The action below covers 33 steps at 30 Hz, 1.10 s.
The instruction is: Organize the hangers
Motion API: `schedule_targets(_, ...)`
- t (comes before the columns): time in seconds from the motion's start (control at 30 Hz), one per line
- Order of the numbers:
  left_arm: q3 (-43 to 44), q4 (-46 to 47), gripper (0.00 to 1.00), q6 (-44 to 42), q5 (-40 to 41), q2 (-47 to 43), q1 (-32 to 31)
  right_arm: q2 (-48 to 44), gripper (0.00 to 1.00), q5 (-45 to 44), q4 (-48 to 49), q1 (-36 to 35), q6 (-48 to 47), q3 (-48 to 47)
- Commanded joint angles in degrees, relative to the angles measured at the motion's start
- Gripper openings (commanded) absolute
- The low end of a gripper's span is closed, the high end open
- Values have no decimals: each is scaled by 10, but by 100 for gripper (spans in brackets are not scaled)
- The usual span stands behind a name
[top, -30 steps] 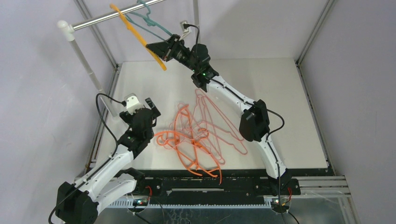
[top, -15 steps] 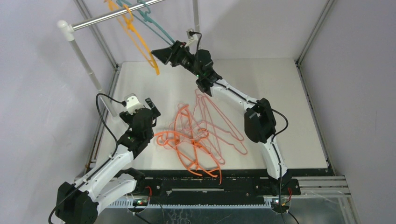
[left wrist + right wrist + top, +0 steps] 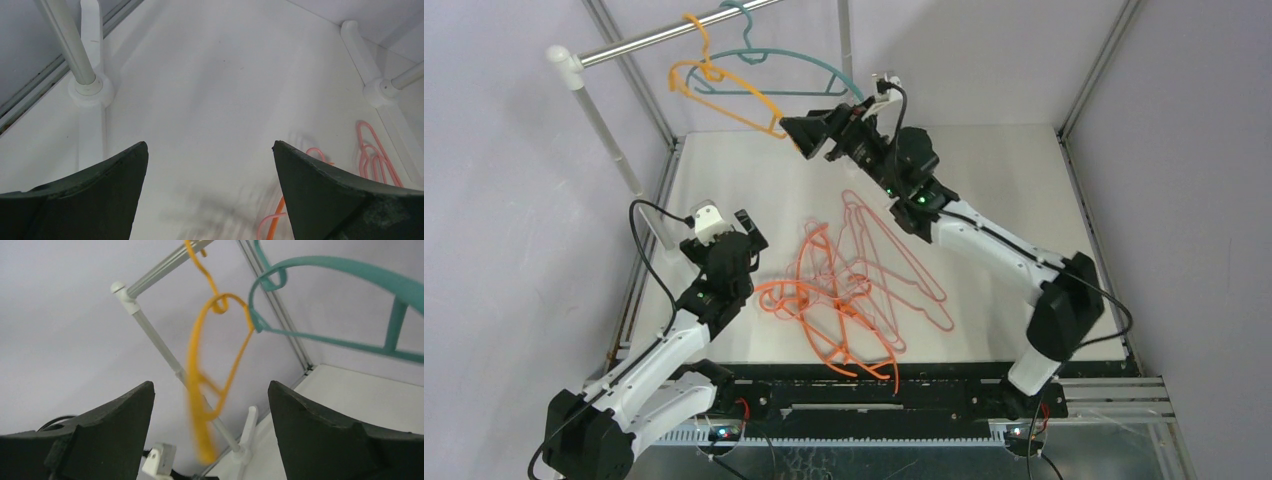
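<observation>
A yellow-orange hanger and a teal hanger hang by their hooks from the silver rail. In the right wrist view the yellow-orange hanger is blurred with motion, and the teal hanger hangs to its right. My right gripper is open and empty, raised with the yellow-orange hanger's low end still at its fingertips. Several orange hangers and pink hangers lie tangled on the table. My left gripper is open and empty, low at the pile's left edge.
The rail's white post rises at the back left and its foot stands ahead of the left gripper. An orange hanger and pink hooks lie to its right. Frame posts line the white table.
My right gripper has opened and let go of the yellow-orange hanger, which now swings on the rail. The right arm has drawn back to the right. The left arm has not moved.
</observation>
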State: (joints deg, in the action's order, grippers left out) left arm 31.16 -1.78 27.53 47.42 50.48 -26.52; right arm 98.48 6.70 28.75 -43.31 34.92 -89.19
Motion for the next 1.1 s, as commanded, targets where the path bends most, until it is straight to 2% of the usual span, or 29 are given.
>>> schedule_targets(0.0,-8,14,99,1,8,-8,-4,-87,92,-115,-46,-44,-132,53)
schedule_targets(0.13,-8,14,100,1,7,-7,-3,-139,95,-178,-85,-60,-178,94)
schedule_targets(0.33,-7,14,99,0,11,-1,-3,-173,97,-151,-117,-60,-207,109)
schedule_targets(0.5,-7,14,100,-1,14,3,-3,-140,91,-125,-222,-75,-251,22)
schedule_targets(0.57,-6,14,100,0,12,4,-3,-121,82,-116,-258,-80,-263,-22)
schedule_targets(0.63,-6,14,100,0,12,4,-3,-107,66,-104,-273,-84,-272,-54)
schedule_targets(0.73,-6,14,99,0,12,5,-3,-84,21,-84,-288,-87,-278,-104)
schedule_targets(0.8,-7,16,100,0,13,5,-3,-69,1,-76,-297,-87,-279,-130)
schedule_targets(0.93,-9,31,95,-1,17,14,-4,-57,0,-66,-315,-86,-280,-156)
schedule_targets(1.07,8,30,93,6,20,24,-3,-85,0,-70,-303,-82,-281,-115)
